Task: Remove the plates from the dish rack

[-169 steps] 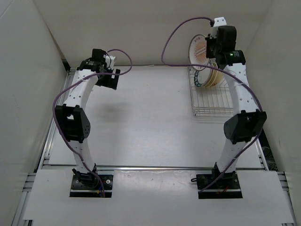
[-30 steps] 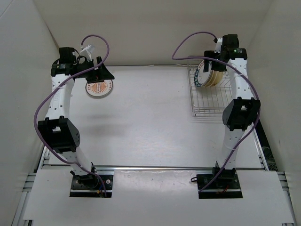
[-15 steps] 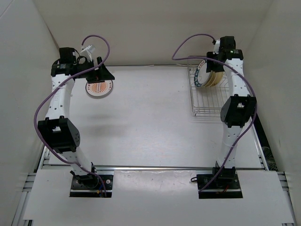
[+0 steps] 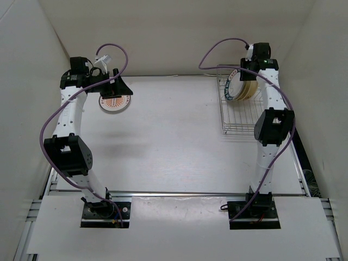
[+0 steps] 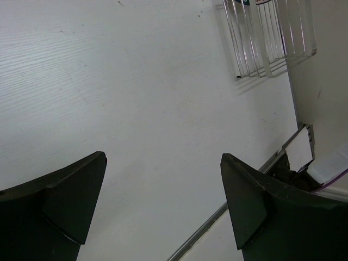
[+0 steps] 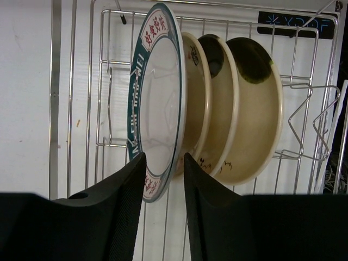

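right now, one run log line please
left gripper: open, empty | right gripper: astride dark-rimmed plate in dish rack | orange plate: on table

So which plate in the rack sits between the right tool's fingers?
The white plate with the dark lettered rim, frontmost in the dish rack; the three cream plates stand behind it.

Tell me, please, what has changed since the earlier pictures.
The orange-patterned plate went from the right gripper, above the dish rack, onto the table, far left, by the left gripper. The right gripper dropped and is closing around the dark-rimmed plate. The three cream plates stayed racked.
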